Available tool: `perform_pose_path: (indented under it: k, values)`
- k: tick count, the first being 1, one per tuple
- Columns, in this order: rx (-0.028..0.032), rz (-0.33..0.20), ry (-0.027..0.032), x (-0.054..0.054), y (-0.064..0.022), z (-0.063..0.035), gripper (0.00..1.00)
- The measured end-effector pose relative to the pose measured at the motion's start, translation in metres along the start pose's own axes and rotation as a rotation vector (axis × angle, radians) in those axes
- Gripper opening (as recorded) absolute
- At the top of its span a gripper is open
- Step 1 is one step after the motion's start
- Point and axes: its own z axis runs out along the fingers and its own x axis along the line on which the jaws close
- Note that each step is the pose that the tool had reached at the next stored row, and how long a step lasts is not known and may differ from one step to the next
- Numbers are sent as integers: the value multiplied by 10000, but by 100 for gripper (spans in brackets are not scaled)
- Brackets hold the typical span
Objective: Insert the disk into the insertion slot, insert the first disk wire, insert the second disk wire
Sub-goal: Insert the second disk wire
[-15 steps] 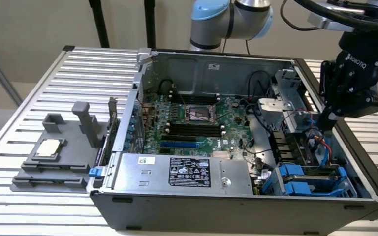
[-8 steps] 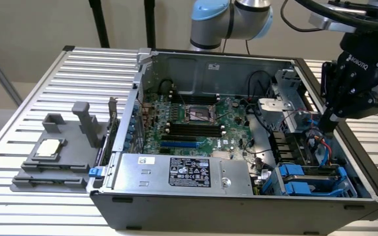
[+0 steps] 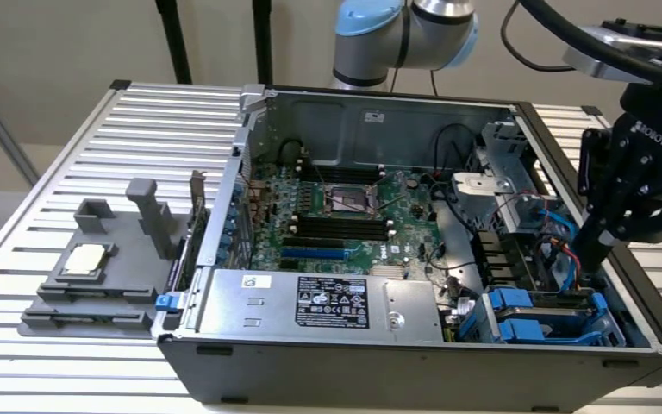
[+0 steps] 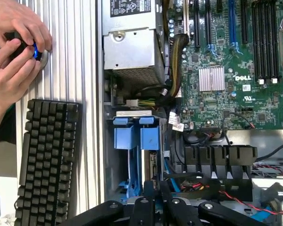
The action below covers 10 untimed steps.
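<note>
Exterior view is showing the computer case (image 3: 343, 379) lying open on the bench (image 3: 66, 138), letting the arm reach in from above. In the case's front corner, beside the case's power supply (image 3: 308, 302), the disk (image 4: 131, 137) is seemingly sitting inside the slot (image 4: 132, 113), its long axis running along the rails and its blue tabs pointing toward that supply. The hand (image 3: 581, 263) is hanging in the same corner, fingers narrowed, probably for fitting between cables (image 3: 558, 226). Whether it is gripping anything I cannot tell.

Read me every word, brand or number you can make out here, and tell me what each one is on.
"DELL": on the motherboard.
"ROBOTIQ": on the body of the gripper.
The black label on the silver box: print too small to read.
Keys of the keyboard: unreadable.
</note>
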Motion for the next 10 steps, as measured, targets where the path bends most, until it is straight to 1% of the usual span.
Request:
perform_pose_path:
  k: [3, 5, 9, 10]
  values:
    - [-5, -4, 2, 129, -11, 38, 18]
    - [-6, -3, 3, 181, -14, 67, 18]
    - [-6, -3, 2, 184, -15, 91, 18]
    - [-6, -3, 3, 185, -16, 91, 20]
